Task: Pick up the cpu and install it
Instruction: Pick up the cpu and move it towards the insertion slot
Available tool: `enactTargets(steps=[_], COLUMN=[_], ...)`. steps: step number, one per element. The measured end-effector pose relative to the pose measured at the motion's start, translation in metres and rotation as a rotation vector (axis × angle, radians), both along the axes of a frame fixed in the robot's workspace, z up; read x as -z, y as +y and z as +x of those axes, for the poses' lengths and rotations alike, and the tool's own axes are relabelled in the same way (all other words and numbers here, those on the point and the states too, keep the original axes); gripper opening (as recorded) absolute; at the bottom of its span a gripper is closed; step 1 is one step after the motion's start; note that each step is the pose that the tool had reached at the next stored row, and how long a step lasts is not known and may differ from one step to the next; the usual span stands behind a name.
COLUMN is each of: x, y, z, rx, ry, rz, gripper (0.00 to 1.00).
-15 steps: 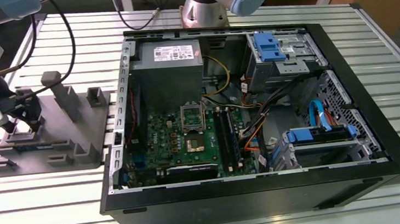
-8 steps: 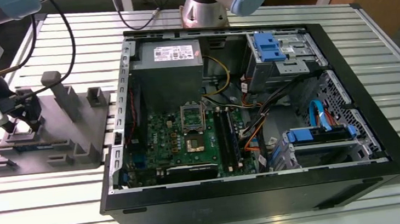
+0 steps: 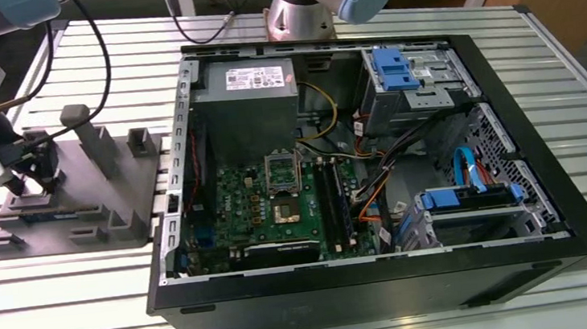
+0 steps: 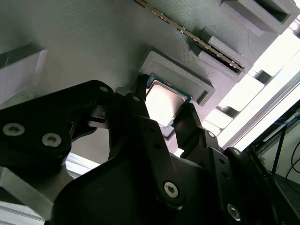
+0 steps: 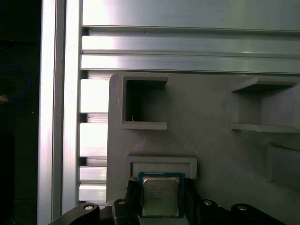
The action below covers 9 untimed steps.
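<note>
The cpu [image 5: 160,196], a small square chip with a silver-grey top, lies in a shallow recess of the grey fixture block [image 3: 114,206]. In both wrist views my gripper's black fingers [image 5: 132,201] stand on two opposite sides of the cpu [image 4: 161,104], close to its edges. In the exterior view my gripper [image 3: 35,189] reaches down onto the fixture's left side, at the exterior view's left. The green motherboard [image 3: 244,210] with its dark square socket [image 3: 287,206] lies inside the open computer case [image 3: 391,284], well off toward the exterior view's right.
The fixture carries raised posts [image 3: 76,121] and pockets [image 5: 143,105] around the recess. A slotted aluminium table [image 3: 60,316] carries everything. Inside the case are a power supply [image 3: 247,80], blue drive bays [image 3: 403,65] and loose cables [image 3: 371,181]. A second arm's base [image 3: 305,2] stands behind the case.
</note>
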<state>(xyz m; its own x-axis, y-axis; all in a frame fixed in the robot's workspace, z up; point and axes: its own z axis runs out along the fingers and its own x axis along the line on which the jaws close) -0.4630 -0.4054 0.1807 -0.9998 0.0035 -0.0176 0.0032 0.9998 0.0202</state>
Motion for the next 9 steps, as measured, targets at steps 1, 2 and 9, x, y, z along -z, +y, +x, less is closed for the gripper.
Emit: enactTargets(steps=[1,2,9], x=[0.0,0.0,0.0], y=[0.0,0.0,0.0001], z=[0.0,0.0,0.0], rx=[0.0,0.0,0.0], ry=[0.0,0.0,0.0], rz=[0.0,0.0,0.0], gripper=[0.5,0.5,0.5])
